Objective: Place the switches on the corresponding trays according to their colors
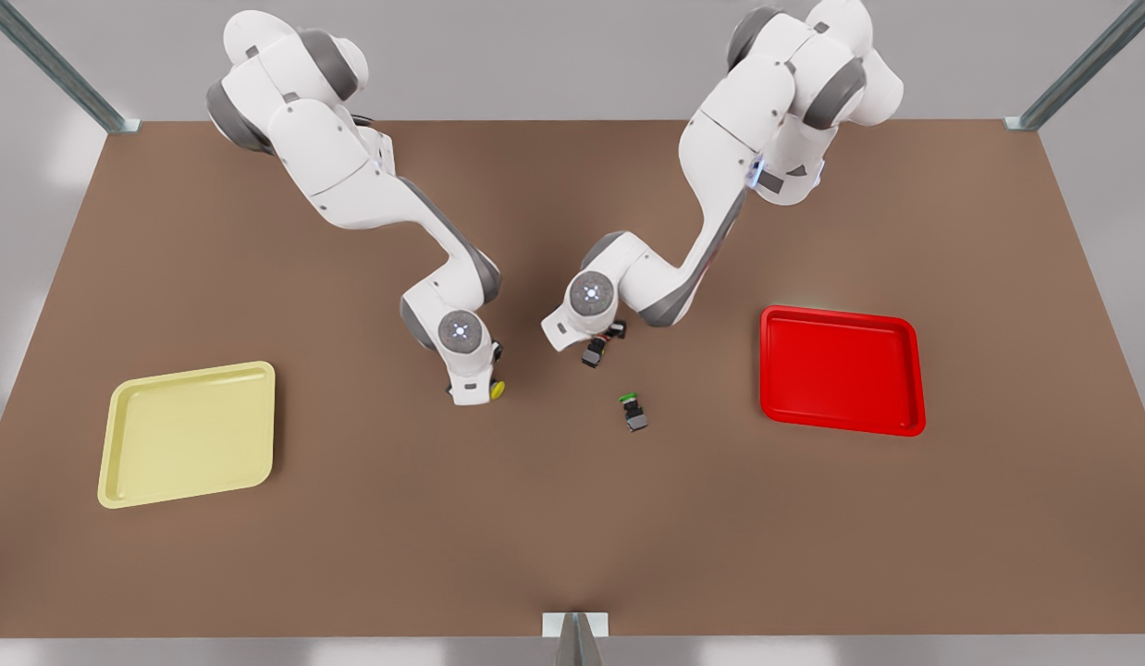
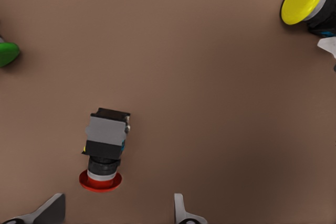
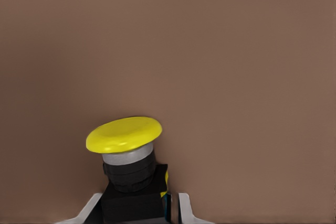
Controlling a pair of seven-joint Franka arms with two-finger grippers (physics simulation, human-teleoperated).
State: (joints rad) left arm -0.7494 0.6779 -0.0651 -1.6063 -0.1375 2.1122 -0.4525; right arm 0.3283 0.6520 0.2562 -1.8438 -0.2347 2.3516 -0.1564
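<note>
Yellow switch [image 3: 126, 169] on its side between right gripper's fingers; left gripper [image 2: 113, 211] seemingly spread.

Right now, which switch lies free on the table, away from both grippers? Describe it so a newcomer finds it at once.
On the brown table, look between the two arms' grippers and the bright red tray. There lies a tiny dark-bodied switch with a green cap, on its side. It alone is green; the yellow-capped switch and red-capped switch sit at the grippers.
</note>
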